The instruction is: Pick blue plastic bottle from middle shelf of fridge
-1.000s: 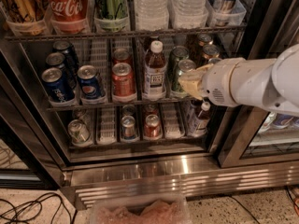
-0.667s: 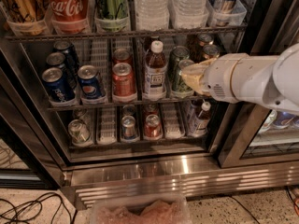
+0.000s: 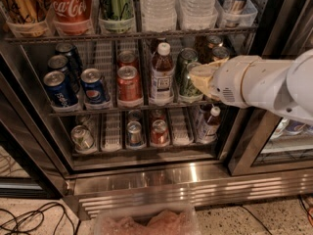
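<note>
Blue plastic bottle [image 3: 162, 77] stood upright at the centre of the frame, on the middle shelf [image 3: 98, 110] of the fridge [image 3: 146, 181]. It had a white cap, a brown drink and a blue-and-white label. It sat in its own white slotted lane between two red cans [image 3: 128, 84] on its left and the green cans [image 3: 185, 75] on its right.

My gripper [image 3: 201, 77] hung at centre right, reaching in from the right edge on my white arm [image 3: 264, 84]. Its yellowish tip was in front of the green cans, just beside the blue plastic bottle but not touching it. Whether it was spread or closed I could not tell.

Pepsi cans [image 3: 59, 89] filled the left lanes of the same wire rack. The shelf above, along the top of the frame, held clear bins with a Coca-Cola can [image 3: 68, 6], a green can [image 3: 116, 1] and ribbed water bottles [image 3: 157, 6]. The lower shelf [image 3: 146, 153] carried small cans [image 3: 133, 133], and a small white-capped bottle [image 3: 210, 124] stood at its right end.

Below ran the stainless steel base of the cooler, bright with reflections. Dark door trim [image 3: 254, 131] crossed the right side, with a second glass door [image 3: 293, 141] beyond it. The floor [image 3: 254, 219] was speckled, with black cables [image 3: 29, 222] at lower left. A blurred pinkish shape [image 3: 146, 223] lay at bottom centre; I could not tell what it was.
</note>
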`<state>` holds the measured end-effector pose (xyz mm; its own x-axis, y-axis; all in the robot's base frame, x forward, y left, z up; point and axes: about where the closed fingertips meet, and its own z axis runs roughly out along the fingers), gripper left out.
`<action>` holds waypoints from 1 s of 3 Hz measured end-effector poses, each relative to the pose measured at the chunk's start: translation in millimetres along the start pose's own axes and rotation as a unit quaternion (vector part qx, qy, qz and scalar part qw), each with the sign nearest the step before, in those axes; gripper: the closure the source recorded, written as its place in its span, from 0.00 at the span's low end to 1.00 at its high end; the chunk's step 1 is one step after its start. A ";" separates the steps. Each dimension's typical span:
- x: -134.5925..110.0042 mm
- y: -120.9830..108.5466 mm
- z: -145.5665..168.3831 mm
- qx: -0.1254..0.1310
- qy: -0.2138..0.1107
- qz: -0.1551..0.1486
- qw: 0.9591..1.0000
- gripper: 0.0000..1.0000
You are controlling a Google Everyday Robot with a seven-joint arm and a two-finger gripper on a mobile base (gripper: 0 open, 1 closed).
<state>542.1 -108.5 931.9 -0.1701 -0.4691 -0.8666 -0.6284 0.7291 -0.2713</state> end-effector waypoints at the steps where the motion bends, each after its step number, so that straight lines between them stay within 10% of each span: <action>1: -5.0 1.7 4.1 0.003 -0.019 0.007 1.000 0.81; 3: -3.6 14.1 18.8 -0.014 -0.033 0.025 0.999 0.35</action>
<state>548.1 -87.2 923.3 -0.1515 -0.3983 -0.9047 -0.6421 0.7354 -0.2163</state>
